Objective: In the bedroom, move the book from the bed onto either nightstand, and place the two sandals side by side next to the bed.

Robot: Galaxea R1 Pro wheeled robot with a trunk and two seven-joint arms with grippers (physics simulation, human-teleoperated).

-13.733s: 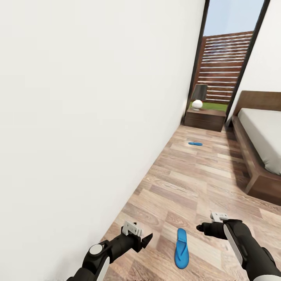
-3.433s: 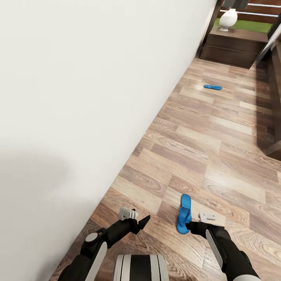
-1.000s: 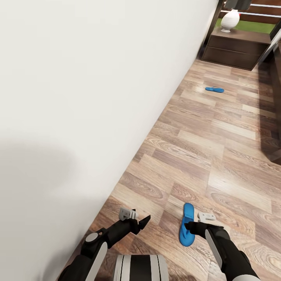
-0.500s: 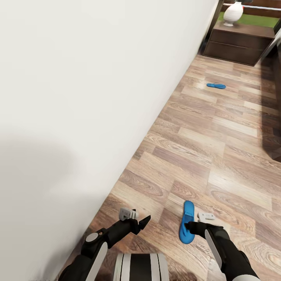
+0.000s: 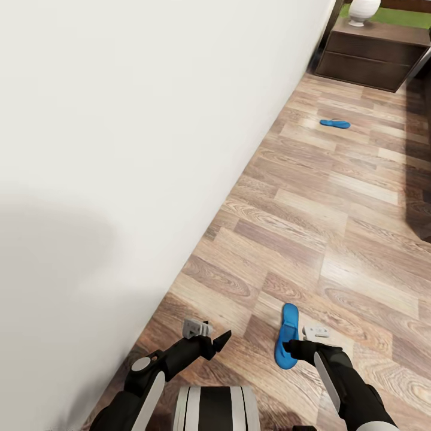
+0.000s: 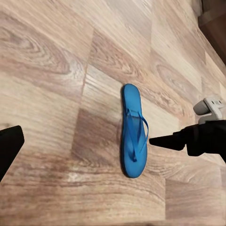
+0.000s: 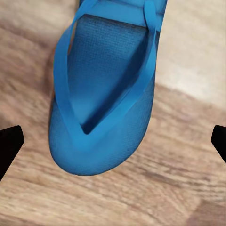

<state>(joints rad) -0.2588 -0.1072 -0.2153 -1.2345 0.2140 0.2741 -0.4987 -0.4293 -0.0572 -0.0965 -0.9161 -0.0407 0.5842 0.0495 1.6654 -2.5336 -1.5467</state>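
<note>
Near bright blue flat flip-flop sandal (image 5: 287, 335) lies flat, strap up, on the grey-brown wood-plank floor (image 5: 335, 239), out from the white wall (image 5: 120, 149) and just ahead of the robot's trunk. Right gripper (image 5: 291, 346) sits just beside its near end; head view shows the dark fingertip at the sandal's edge, contact or a small gap, cannot tell which. In the right wrist view the sandal's rounded end (image 7: 101, 94) and V-strap lie between the two dark fingertips (image 7: 8, 146), which stand spread wide at either side, nothing clamped. Fingers released.

Left gripper (image 5: 218, 342) hangs over bare floor on the wall side of the sandal, apart from it. Its wrist view sees the whole sandal (image 6: 133, 136) lengthwise with the right gripper's tip (image 6: 165, 140) at its side; one dark left fingertip (image 6: 8, 146) shows, so left finger state: cannot tell.

Second blue flip-flop (image 5: 335, 124) lies on the floor well apart, far up the room, near the low dark brown two-drawer nightstand (image 5: 368, 57) that carries a white rounded lamp base (image 5: 363, 10).
</note>
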